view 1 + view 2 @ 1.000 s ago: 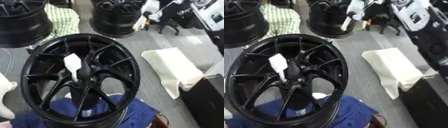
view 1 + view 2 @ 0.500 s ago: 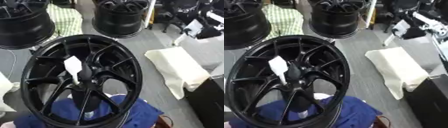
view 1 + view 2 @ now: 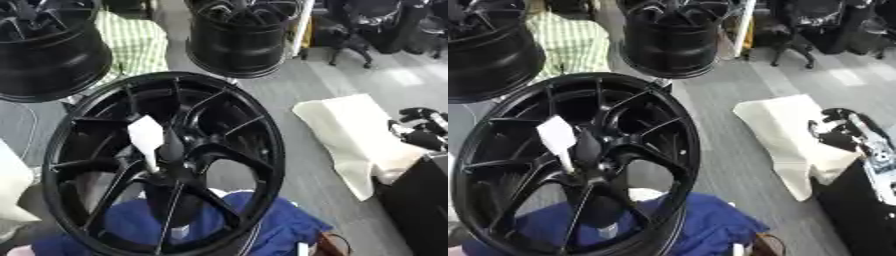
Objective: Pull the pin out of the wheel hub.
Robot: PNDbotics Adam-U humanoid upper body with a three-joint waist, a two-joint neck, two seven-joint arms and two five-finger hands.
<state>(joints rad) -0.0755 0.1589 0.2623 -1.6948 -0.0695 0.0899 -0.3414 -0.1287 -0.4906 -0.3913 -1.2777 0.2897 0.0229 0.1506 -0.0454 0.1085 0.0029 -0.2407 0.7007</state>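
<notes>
Right hand (image 3: 852,136) has dropped a lot since a second ago. It was up near the top of the view back then, and now it sits at the right edge about halfway down. It's black with silver bits, over the right edge of the cream cloth (image 3: 354,135), just above a black cabinet (image 3: 418,207) in the lower right corner. It's open, though it's a dark jumble. It's well apart from the wheel (image 3: 249,125). Camera has shifted a bit too, so the whole scene sits slightly differently.

Pin (image 3: 146,137) is in the same spot as before, stuck in the hub (image 3: 166,172) at the middle of the wheel. It has a white flag-like top that leans up and to the left, with a thin white stem running down into the hub. Nothing is touching it.

Wheel itself is black with thin spokes and takes up the left and middle of the view, tilted toward the camera. It rests on a blue cloth (image 3: 280,227) bunched under its lower edge. Two more black wheels (image 3: 236,37) stand behind it, one top left and one top centre, with a green checked cloth (image 3: 131,40) between them. Left hand doesn't show in either view, only a white shape (image 3: 13,190) at the left edge that I can't make out.
</notes>
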